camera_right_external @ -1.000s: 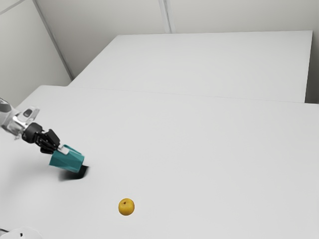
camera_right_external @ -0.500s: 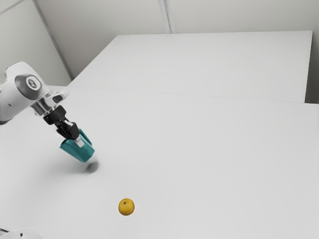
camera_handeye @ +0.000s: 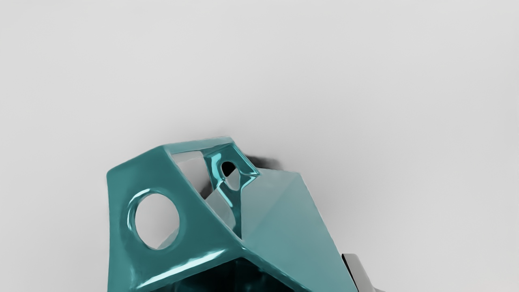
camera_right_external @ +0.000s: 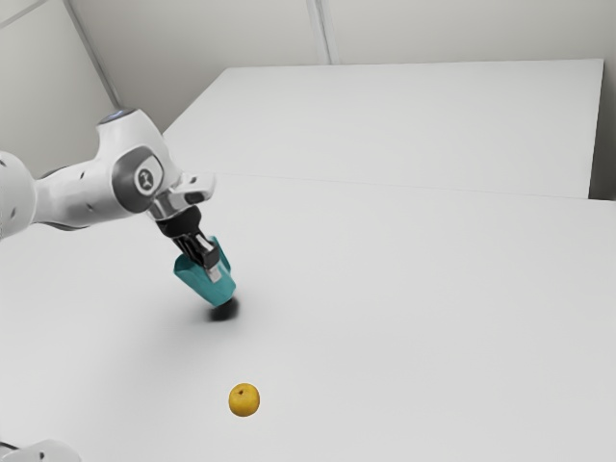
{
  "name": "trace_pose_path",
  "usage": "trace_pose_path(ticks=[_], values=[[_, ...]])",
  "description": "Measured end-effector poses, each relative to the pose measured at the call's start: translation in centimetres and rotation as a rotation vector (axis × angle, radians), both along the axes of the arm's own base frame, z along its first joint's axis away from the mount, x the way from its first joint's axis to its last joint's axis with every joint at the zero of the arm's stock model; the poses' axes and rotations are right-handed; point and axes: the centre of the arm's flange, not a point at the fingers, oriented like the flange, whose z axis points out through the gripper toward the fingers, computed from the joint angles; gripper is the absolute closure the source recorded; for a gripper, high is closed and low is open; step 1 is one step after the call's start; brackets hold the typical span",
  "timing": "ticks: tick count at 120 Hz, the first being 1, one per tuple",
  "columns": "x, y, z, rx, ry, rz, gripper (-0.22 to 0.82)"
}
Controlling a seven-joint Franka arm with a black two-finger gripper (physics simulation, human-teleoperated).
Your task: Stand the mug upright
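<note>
One gripper (camera_right_external: 213, 271) is holding the mug (camera_right_external: 199, 280) tilted over the table (camera_right_external: 414, 298) at the exterior view's left, beyond the orange (camera_right_external: 244, 400), and releasing before it is sitting flat would be risking a topple.

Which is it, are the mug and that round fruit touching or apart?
Apart. The exterior view shows it: a stretch of the table lies between the tilted mug and the fruit.
</note>
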Motion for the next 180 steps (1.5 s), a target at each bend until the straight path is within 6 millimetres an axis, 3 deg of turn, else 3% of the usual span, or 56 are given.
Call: trace_pose_path(ticks=[11,42,64,163,180], values=[[0.2,-1.8,0.3,0.021,-0.022,-0.011,0.77],[0.5,-3.7,0.5,0.080,-0.044,-0.010,0.77],[0.1,-6.2,-0.4,0.115,-0.038,-0.026,0.77],[-0.7,-7.3,-4.3,0.195,0.027,0.043,0.78],[-0.8,-7.3,-4.5,0.205,0.034,0.057,0.72]])
